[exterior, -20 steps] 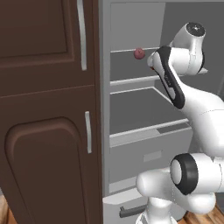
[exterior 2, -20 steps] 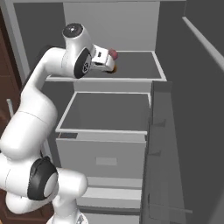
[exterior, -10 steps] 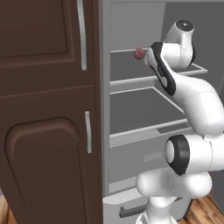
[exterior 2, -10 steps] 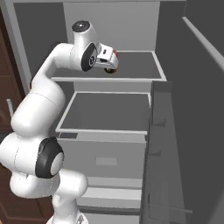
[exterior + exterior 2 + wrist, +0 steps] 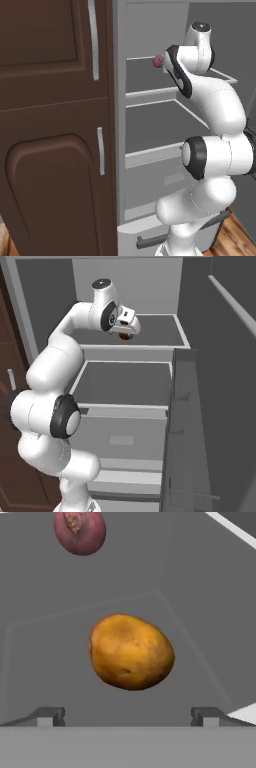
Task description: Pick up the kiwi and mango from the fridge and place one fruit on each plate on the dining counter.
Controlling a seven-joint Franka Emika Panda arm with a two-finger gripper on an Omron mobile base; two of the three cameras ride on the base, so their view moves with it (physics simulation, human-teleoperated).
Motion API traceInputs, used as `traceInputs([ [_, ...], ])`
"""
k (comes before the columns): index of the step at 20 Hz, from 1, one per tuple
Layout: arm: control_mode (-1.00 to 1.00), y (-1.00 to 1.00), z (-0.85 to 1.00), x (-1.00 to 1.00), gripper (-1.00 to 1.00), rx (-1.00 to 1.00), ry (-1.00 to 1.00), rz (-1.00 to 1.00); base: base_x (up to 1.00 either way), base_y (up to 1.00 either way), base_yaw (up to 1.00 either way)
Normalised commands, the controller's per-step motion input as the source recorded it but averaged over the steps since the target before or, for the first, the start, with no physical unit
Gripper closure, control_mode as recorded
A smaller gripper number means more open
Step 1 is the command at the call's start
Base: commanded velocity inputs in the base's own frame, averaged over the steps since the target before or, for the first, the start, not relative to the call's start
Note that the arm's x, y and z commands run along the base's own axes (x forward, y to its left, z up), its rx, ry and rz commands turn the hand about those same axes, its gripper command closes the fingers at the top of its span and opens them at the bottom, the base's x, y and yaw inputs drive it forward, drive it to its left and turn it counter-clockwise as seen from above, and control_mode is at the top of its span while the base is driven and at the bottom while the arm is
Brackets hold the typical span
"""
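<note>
- I see the mango [image 5: 131, 652] lying on the fridge [image 5: 150, 120] shelf, straight ahead of my gripper [image 5: 127, 714], centred between its spread fingertips, untouched.
- A red-pink ball [image 5: 80, 531] sits farther off.
- My arm reaches into the upper shelf.

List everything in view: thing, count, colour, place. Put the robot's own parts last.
mango: one, orange-brown, on the upper fridge shelf, just ahead of the tool.
red-pink fruit: one, dull red-pink, on the same shelf, farther back than the mango.
fridge: one, light grey, open, with flat shelves and a bottom drawer.
cabinet: one, dark brown, left of the fridge.
floor: wood, brown, below the fridge.
arm: one, white with dark joints, reaching onto the upper shelf.
tool: one, dark tips, open, holding nothing.
</note>
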Motion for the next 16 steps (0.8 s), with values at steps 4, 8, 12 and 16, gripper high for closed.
traceInputs([
  [4, -1.0, -0.12, -0.12, 0.45, -1.0, 0.0, 0.07, -0.05, 0.0, 0.0, 0.0],
  [8, -1.0, -0.07, -0.09, 0.51, -1.0, 0.0, 0.05, -0.04, 0.0, 0.0, 0.0],
  [12, -1.0, 0.0, -0.09, 0.35, -1.0, 0.0, 0.05, -0.01, 0.0, 0.0, 0.0],
  [16, -1.0, 0.0, -0.12, 0.16, -1.0, 0.0, 0.06, 0.0, 0.0, 0.0, 0.0],
])
